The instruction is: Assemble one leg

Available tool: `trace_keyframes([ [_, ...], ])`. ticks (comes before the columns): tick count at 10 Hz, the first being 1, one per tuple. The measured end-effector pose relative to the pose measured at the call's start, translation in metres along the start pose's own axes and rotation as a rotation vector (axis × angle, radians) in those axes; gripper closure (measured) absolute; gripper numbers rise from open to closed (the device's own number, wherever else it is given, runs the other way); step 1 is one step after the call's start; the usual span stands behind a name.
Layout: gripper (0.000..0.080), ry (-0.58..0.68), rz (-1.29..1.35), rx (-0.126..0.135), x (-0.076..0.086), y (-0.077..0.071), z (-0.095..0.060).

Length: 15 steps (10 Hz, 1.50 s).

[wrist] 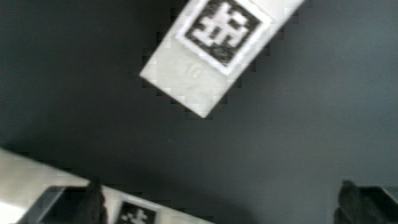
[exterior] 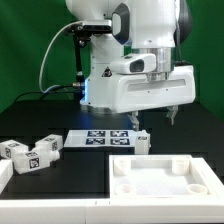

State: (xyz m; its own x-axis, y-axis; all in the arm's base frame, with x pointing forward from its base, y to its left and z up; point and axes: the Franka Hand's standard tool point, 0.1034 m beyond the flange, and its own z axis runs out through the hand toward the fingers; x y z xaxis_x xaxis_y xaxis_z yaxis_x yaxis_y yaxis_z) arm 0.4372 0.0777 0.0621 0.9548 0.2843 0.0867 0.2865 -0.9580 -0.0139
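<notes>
A small white leg (exterior: pixel 143 141) with a square tag stands on the black table just off the marker board's end, in front of the robot base. My gripper (exterior: pixel 156 118) hangs a little above and beside it, open and empty, its two dark fingers apart. In the wrist view the leg (wrist: pixel 212 52) shows as a white post with one tag, well ahead of my gripper (wrist: pixel 217 210). The fingertips (wrist: pixel 64 206) sit spread at the picture's corners with nothing between them.
The marker board (exterior: pixel 100 137) lies flat beside the leg and also shows in the wrist view (wrist: pixel 146 211). Three more tagged legs (exterior: pixel 30 152) lie at the exterior view's left. The wide white tabletop (exterior: pixel 160 180) with corner sockets lies at the front right.
</notes>
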Motion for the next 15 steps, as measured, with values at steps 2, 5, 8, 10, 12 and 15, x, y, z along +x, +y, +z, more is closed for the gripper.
trace_keyframes([
  [2,0.0151,-0.023,0.316,0.022,-0.002,0.002,0.002],
  [5,0.0151,-0.066,0.546,0.043,-0.008,0.015,0.004],
  [8,0.0151,-0.106,0.534,0.049,-0.01,0.013,0.004],
  [10,0.0151,-0.317,0.565,0.092,-0.008,0.019,-0.005],
  [12,0.0151,-0.531,0.561,0.128,-0.015,0.011,-0.004],
  [15,0.0151,-0.673,0.545,0.161,-0.017,0.013,-0.001],
])
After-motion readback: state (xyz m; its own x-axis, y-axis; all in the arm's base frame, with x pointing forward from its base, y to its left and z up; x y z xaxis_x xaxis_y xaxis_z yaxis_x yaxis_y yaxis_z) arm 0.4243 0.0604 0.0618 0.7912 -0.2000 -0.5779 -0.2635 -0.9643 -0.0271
